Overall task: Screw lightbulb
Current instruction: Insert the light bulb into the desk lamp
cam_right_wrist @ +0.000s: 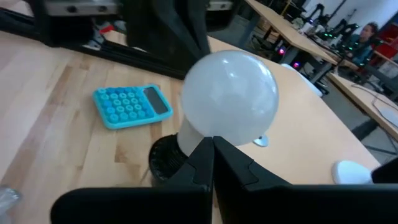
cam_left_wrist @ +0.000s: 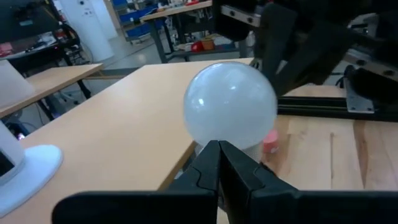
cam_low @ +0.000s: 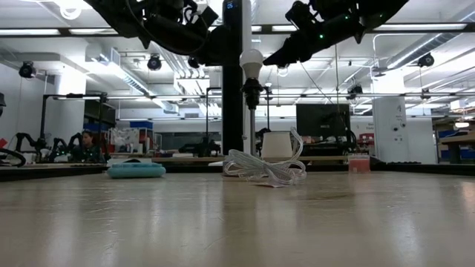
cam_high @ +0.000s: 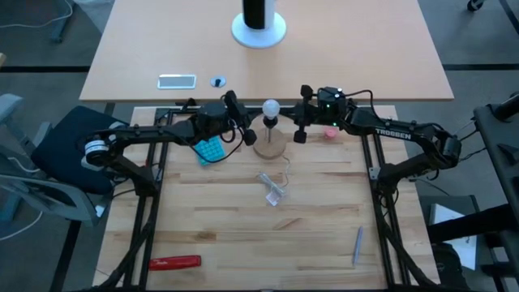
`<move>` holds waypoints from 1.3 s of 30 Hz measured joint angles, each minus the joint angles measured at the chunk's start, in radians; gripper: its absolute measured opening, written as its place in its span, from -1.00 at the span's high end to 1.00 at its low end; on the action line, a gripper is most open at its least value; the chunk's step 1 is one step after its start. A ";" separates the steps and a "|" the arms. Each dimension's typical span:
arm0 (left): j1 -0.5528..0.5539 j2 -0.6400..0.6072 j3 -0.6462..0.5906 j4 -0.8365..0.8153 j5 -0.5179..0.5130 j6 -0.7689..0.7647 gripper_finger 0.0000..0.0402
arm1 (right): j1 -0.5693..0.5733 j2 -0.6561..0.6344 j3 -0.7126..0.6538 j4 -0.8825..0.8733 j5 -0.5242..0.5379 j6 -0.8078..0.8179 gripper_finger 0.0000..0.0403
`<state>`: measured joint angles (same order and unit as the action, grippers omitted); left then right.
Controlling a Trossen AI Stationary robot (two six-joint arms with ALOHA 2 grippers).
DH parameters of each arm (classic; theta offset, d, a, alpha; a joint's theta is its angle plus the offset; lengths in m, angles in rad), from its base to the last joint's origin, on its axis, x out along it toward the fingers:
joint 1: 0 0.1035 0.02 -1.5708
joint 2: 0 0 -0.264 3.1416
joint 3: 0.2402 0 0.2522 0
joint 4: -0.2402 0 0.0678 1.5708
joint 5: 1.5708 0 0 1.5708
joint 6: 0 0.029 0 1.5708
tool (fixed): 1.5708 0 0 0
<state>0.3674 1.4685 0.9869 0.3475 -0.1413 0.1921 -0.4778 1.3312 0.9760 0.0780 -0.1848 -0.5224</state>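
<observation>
The lightbulb point(cam_high: 270, 106) is a white globe standing upright in a black socket point(cam_right_wrist: 164, 159) on a thin post. The post rises from a round wooden disc point(cam_high: 270, 148) at the table's far middle. My left gripper point(cam_left_wrist: 217, 144) is shut and points nearly level at the bulb's lower part from the table's left. My right gripper point(cam_right_wrist: 212, 140) is shut too and points at the bulb's neck from the right. In the low view the bulb point(cam_low: 251, 62) stands between the two arms, well above the table. My left gripper's shut fingertips point(cam_left_wrist: 208, 152) lie right at the underside of the globe point(cam_left_wrist: 219, 134), coming level from the table's left; I cannot tell whether they touch it. My right gripper's shut fingertips point(cam_right_wrist: 202, 149) stand at the bulb's neck point(cam_right_wrist: 186, 140), slanting slightly down from the right; I cannot tell whether they touch it.
A blue calculator point(cam_high: 210, 150) lies left of the disc and a clear plastic wrapper point(cam_high: 273, 191) lies nearer. A small pink-red round thing point(cam_high: 331, 130) sits under my right arm. A red-handled tool point(cam_high: 174, 262) and a grey pen-like tool point(cam_high: 358, 245) lie near the front edge.
</observation>
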 joint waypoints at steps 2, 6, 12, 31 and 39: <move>0.000 0.000 0.000 -0.006 -0.016 0.000 1.00 | 0.001 0.000 0.000 0.001 -0.012 0.000 1.00; 0.001 0.000 0.000 -0.013 -0.031 0.000 1.00 | 0.001 -0.001 0.000 -0.001 -0.013 -0.003 1.00; 0.001 -0.013 0.000 -0.063 -0.032 -0.008 1.00 | 0.000 -0.023 0.000 -0.044 0.072 -0.012 1.00; 0.001 -0.016 0.000 -0.027 0.036 0.029 1.00 | -0.011 0.008 0.000 0.039 0.071 -0.013 1.00; 0.006 0.010 0.000 0.019 0.029 0.039 1.00 | 0.000 0.005 0.000 0.030 0.060 -0.003 1.00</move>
<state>0.3737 1.4783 0.9871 0.3665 -0.1119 0.2310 -0.4781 1.3360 0.9760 0.1080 -0.1249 -0.5259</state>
